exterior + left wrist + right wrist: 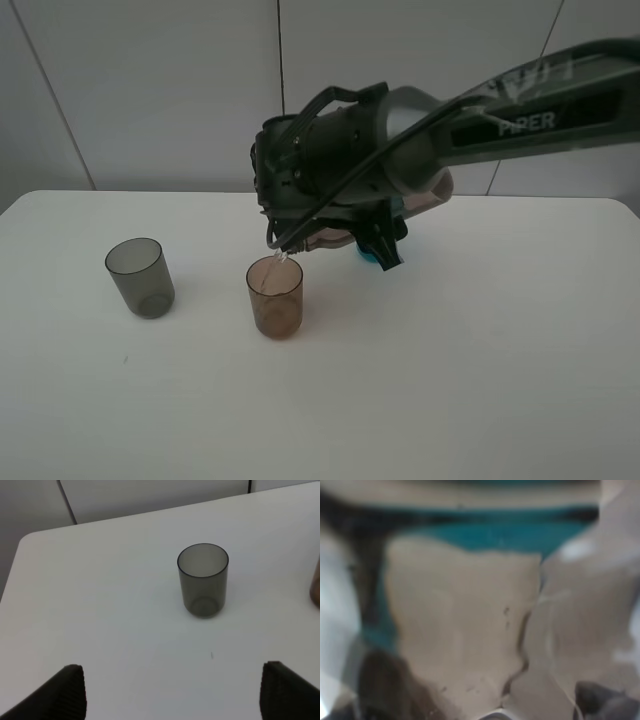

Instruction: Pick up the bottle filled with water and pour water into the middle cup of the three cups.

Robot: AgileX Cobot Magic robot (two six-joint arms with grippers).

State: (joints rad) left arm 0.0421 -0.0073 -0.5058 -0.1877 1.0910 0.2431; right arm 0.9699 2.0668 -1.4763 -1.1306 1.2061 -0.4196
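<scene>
My right gripper (352,236) reaches across the middle and is shut on the bottle (326,241), which is tilted over with its neck just above the middle cup (275,298). A thin stream seems to run from the neck into this brownish-peach cup. The arm hides most of the bottle. The right wrist view shows only the bottle's blurred wall (465,630) up close. The smoky grey cup (140,277) stands to the left, also in the left wrist view (203,580). The teal cup (372,257) peeks out behind the gripper. My left gripper (175,695) is open and empty, short of the grey cup.
The cups stand on a white table (480,380) with a pale panelled wall behind it. The brownish-peach cup's edge shows at the side of the left wrist view (315,587). A teal band (520,535) shows through the bottle in the right wrist view.
</scene>
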